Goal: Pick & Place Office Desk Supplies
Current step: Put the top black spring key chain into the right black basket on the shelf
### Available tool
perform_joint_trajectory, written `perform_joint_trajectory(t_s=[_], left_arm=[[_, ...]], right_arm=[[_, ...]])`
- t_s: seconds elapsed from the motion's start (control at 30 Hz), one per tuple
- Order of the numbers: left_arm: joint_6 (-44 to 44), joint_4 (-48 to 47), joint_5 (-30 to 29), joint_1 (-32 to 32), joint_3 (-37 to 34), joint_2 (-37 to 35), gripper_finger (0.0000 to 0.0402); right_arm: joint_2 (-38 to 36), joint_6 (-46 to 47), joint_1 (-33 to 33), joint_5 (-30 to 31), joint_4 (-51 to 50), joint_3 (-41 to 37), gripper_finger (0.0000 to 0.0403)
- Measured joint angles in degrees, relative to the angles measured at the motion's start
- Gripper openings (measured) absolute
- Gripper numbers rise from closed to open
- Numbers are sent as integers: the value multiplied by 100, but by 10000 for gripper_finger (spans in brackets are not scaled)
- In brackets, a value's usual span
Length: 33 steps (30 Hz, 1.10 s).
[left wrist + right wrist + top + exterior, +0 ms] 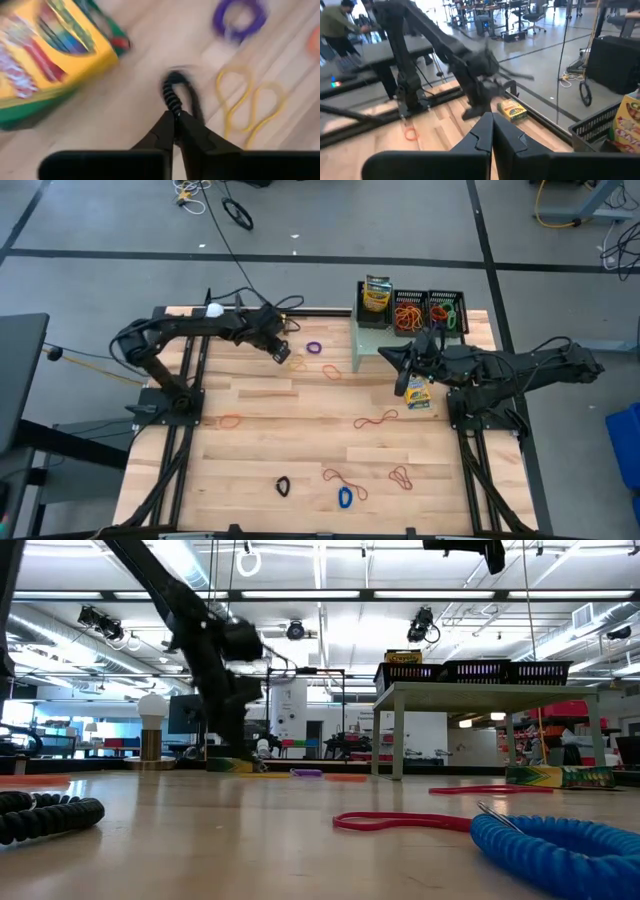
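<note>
Both fingers of my left claw (175, 117) are together, nipping the near end of a black coiled band (171, 90) low over the bench (260, 440). It looks like a thin pinch, so the band could slip or spring out on the lift.

A yellow band (250, 115) lies just beside it and may snag and drag along. A crayon box (50, 55) sits near on the other side, and a wide swing would knock it.

The mesh trays (447, 308) are on the green shelf (368, 330), well across the bench. My right claw (398, 360) hangs beside that shelf, pressed together and empty, so there's a clash risk if I carry the band straight over.
</note>
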Motion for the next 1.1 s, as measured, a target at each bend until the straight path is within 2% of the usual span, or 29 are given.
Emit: perform_joint_trajectory(t_s=[0.23,0.5,0.67,0.77,0.87,1.03,1.1], left_arm=[[-794,362,-288,-892,1,-833,21],[-1680,1826,-352,-2201,1,-743,18],[-1782,3030,-367,-2883,13,-477,18],[-1809,3730,-419,-3190,9,-238,18],[-1837,4446,-417,-3373,5,-1,18],[-1957,5586,-297,-3498,10,332,18],[-2035,5674,-279,-3496,-1,364,18]], right_arm=[[2,562,-32,-22,-388,-61,7],[113,2743,-20,-836,-204,-919,20],[481,4150,35,-1241,983,-1630,67],[781,4717,83,-1249,1834,-1947,102],[1115,5035,81,-1251,2727,-2116,135],[1621,5234,39,-1203,3633,-2142,175],[1786,5202,38,-1142,3972,-2140,182]])
